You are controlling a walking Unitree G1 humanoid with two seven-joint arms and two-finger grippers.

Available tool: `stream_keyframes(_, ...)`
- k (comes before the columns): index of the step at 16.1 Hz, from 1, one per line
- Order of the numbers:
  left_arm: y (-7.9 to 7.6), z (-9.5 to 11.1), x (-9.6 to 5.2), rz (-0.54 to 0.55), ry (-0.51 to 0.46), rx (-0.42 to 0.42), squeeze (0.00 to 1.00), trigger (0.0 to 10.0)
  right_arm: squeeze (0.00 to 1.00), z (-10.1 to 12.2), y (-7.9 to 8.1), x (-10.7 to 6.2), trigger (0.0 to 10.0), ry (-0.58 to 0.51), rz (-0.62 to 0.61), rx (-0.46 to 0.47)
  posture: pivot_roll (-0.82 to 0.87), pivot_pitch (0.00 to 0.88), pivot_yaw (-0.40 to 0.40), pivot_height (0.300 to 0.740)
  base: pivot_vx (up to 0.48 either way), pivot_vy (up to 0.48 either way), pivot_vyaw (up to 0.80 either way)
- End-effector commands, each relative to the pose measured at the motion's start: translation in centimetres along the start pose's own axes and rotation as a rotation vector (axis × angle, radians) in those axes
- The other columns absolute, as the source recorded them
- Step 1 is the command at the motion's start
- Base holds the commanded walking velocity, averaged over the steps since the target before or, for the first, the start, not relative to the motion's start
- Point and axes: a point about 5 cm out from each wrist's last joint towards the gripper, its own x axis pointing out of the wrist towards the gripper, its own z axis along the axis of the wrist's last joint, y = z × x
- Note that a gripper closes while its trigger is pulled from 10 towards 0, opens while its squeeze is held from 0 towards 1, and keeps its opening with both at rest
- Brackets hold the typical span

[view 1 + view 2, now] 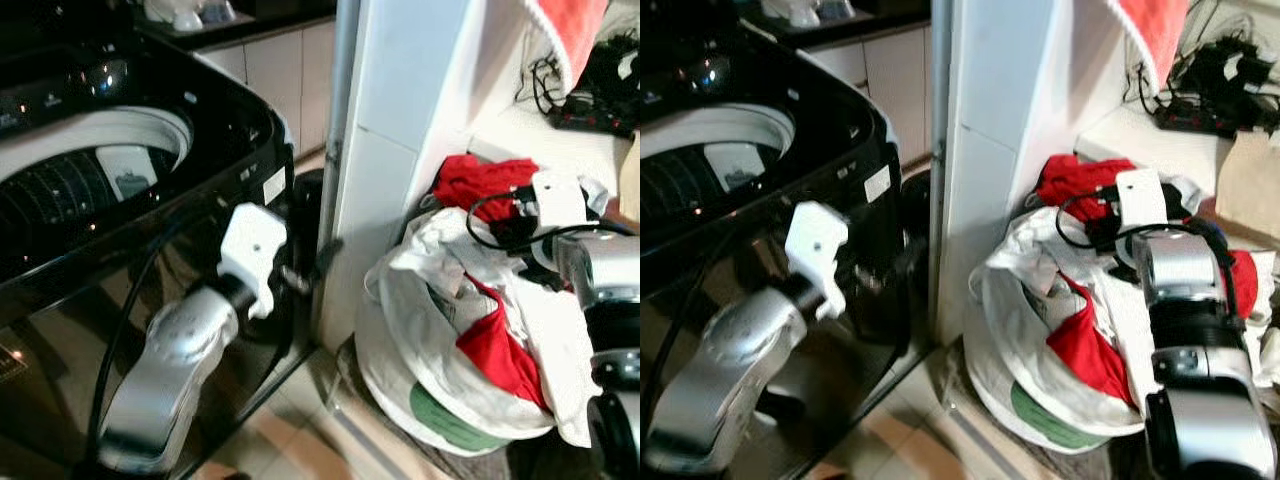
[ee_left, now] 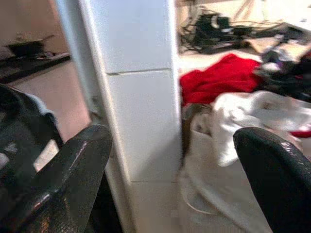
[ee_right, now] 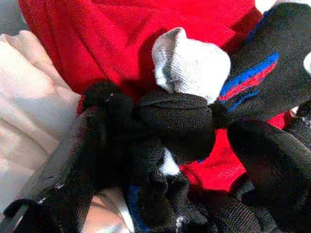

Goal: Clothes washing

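Observation:
A white laundry basket [image 1: 440,415] stands on the floor, heaped with white cloth [image 1: 420,265] and red garments [image 1: 480,180]. My right gripper [image 3: 170,145] reaches down into the heap, open, its fingers [image 3: 63,179] on either side of a bunched black sock [image 3: 177,124] with a blue and red stripe. A grey-white sock toe [image 3: 189,63] lies just beyond it on red fabric. The black top-loading washing machine [image 1: 150,160] stands at the left with its drum [image 1: 70,185] uncovered. My left gripper [image 1: 312,265] hangs open and empty in front of the machine's corner, beside the white pillar [image 1: 390,150].
The white pillar stands between the machine and the basket. A red and white towel [image 1: 570,30] hangs at the upper right above a white ledge [image 1: 530,130] with black cables and a power strip [image 1: 590,110]. Tiled floor [image 1: 300,440] lies below, between machine and basket.

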Motion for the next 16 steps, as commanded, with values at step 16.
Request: stream_keyframes(16,-1.0,0.5,0.5,-0.055,-0.006,-0.197,0.00,10.0,0.00,-0.6,-1.2,-0.1,0.0,-0.004,-0.010,0.067,-0.05,0.000,-0.030,0.740,0.000,0.000,0.00)
